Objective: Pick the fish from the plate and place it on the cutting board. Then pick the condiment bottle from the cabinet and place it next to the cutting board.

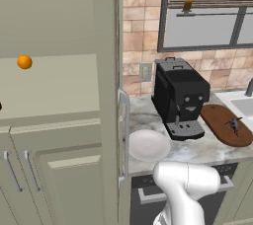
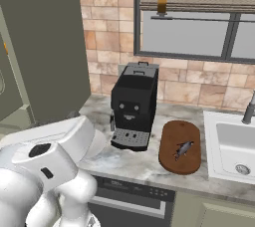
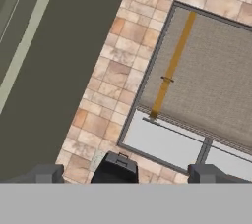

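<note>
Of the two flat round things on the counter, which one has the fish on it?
The dark brown round wooden cutting board, right of the black coffee machine, carries the small grey fish. The plain white round plate, left of the machine, is bare.

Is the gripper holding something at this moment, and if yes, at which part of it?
Nothing is held. The gripper stands open in the hand view, with only wall, window, cabinet and the top of the coffee machine beyond its fingertips. The fish already lies on the cutting board.

A small grey fish is seen lying flat on the round dark brown wooden cutting board, right of the plain white round plate on the marbled surface.
</note>
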Tool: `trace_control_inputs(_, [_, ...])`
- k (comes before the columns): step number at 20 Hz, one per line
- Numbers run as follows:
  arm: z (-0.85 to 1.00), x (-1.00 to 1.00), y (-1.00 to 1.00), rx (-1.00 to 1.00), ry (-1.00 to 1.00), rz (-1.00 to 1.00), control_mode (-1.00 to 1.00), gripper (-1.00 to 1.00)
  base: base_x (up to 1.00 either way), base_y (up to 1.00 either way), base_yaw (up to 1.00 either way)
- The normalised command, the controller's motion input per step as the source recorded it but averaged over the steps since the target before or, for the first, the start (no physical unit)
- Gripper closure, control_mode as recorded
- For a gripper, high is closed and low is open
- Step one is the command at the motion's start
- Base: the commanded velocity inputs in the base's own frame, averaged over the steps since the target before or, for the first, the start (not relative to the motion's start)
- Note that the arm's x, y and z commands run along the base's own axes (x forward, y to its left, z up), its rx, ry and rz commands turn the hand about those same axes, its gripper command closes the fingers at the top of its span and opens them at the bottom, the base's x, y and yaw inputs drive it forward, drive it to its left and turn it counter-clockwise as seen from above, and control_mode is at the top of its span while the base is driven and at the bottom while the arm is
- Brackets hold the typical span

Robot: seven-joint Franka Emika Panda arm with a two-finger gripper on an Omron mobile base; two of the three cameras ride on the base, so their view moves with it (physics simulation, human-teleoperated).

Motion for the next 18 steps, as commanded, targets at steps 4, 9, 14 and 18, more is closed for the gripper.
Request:
trace_control_inputs(4, [0.0,0.0,0.65,-0.1,-0.09,-0.12,-1.0,-1.0,0.0,0.0,0.0])
trace_control_inputs(9, [0.0,-0.05,0.52,-0.09,-0.1,-0.11,-1.0,-1.0,0.0,0.0,0.0])
trace_control_inputs(14, [0.0,-0.2,0.13,-0.07,-0.13,-0.08,-1.0,-1.0,0.0,0.0,0.0])
trace_control_inputs(18, [-0.02,-0.19,0.0,-0.06,-0.14,-0.07,-1.0,-1.0,0.0,0.0,0.0])
